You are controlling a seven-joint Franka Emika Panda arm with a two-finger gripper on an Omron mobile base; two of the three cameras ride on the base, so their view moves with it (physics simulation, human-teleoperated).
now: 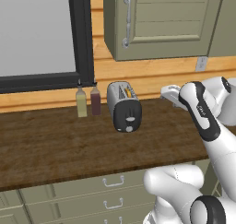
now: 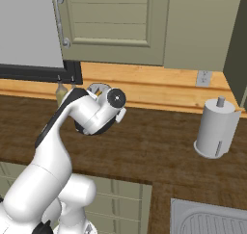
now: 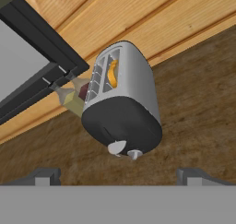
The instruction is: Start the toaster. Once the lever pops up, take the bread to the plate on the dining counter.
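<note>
The fingers (image 3: 118,176) stand wide apart with nothing between them, their two dark tips rising at the bottom of the hand view, one to each side. In the gap just ahead of them lies bare brown wood-grain surface (image 3: 198,103).

A little beyond the tips, centred between them, is the toaster (image 3: 123,105), apart from both fingers. Its glossy black end face turns toward them. Low on that face sits the lever (image 3: 116,147), a pale grey tab, with a small round knob (image 3: 134,153) just beside it. Over the chrome top, an orange-tan edge of the bread (image 3: 111,73) shows in one of the two slots.

Past the toaster, on its far side, stand two slim bottles touching or nearly touching each other: an olive one (image 3: 69,100) and a dark red one (image 3: 83,91). In the left base view they stand upright just beside the toaster, against the back wall.

Farthest off run the pale wood wall boards (image 3: 138,15) and the black window frame (image 3: 41,38). In the right base view a paper towel roll (image 2: 215,128) stands well off to the side.
</note>
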